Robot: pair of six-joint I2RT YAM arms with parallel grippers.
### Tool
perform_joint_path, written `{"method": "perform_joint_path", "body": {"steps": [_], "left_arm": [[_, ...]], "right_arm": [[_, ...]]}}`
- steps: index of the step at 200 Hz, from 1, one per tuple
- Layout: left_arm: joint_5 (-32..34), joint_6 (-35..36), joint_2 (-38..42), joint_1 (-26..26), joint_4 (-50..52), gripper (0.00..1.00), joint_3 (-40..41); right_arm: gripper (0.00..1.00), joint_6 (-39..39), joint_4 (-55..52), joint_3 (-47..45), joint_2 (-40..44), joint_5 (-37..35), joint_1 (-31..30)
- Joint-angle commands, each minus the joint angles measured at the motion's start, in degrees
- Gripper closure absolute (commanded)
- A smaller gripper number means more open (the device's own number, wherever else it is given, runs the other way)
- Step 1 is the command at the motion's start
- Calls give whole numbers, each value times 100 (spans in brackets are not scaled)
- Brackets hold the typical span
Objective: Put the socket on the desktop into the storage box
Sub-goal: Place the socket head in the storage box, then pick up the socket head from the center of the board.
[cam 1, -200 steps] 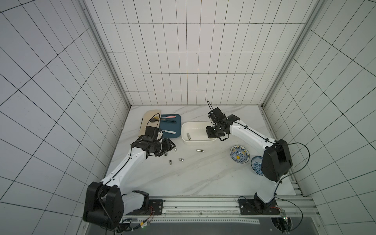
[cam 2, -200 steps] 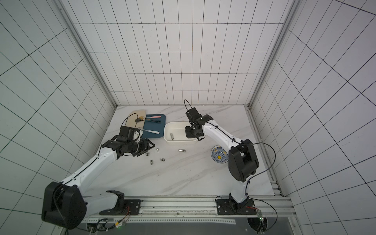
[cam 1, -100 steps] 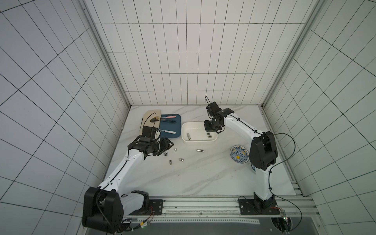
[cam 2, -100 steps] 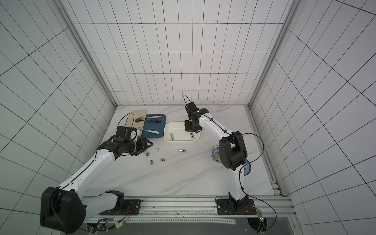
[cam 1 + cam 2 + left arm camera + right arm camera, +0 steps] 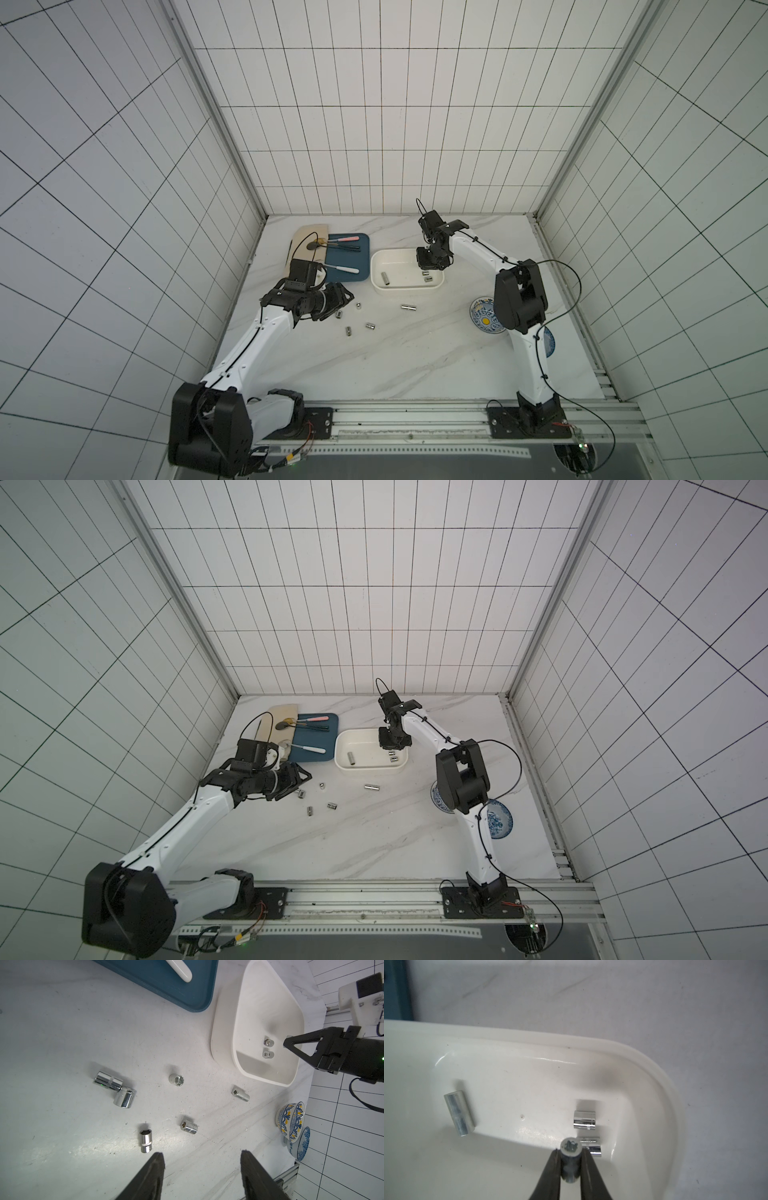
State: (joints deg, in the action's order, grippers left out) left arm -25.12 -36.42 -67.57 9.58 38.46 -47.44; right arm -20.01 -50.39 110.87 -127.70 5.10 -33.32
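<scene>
The white storage box [image 5: 376,266] stands on the marble desktop [image 5: 415,353], with three chrome sockets lying in it [image 5: 459,1115] [image 5: 584,1120] [image 5: 591,1146]. My right gripper [image 5: 570,1149] hangs over the box's right end, shut on a small socket [image 5: 570,1159] held end-on above the box floor. Several more sockets lie loose on the desktop left of and in front of the box [image 5: 113,1086] [image 5: 176,1080] [image 5: 240,1095]. My left gripper [image 5: 202,1154] hovers open just left of them with nothing between its fingers, as in both top views [image 5: 347,301] [image 5: 303,777].
A dark-blue tray [image 5: 353,257] with hand tools lies left of the box, a wooden board [image 5: 309,237] to its left. Two blue-patterned bowls [image 5: 482,320] [image 5: 548,340] sit by the right arm's elbow. An aluminium rail [image 5: 415,415] runs along the front edge.
The right arm's elbow has swung left, and its gripper has come down over the box's right end with the socket still held. The left arm has barely moved.
</scene>
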Motion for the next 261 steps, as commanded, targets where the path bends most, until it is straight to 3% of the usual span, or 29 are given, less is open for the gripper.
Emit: {"method": "perform_joint_path", "body": {"steps": [1,115,261], "left_arm": [[-43,31,-8,-25,13,38,15],[21,30,7,-53,17,38,165],[42,-2,-2,-51,-14,38,183]], "right_arm": [[80,41,-143,294,-190,16,70],[74,-46,-138,490,-563,87,120],[65,6,-60,223,107,166,99]]}}
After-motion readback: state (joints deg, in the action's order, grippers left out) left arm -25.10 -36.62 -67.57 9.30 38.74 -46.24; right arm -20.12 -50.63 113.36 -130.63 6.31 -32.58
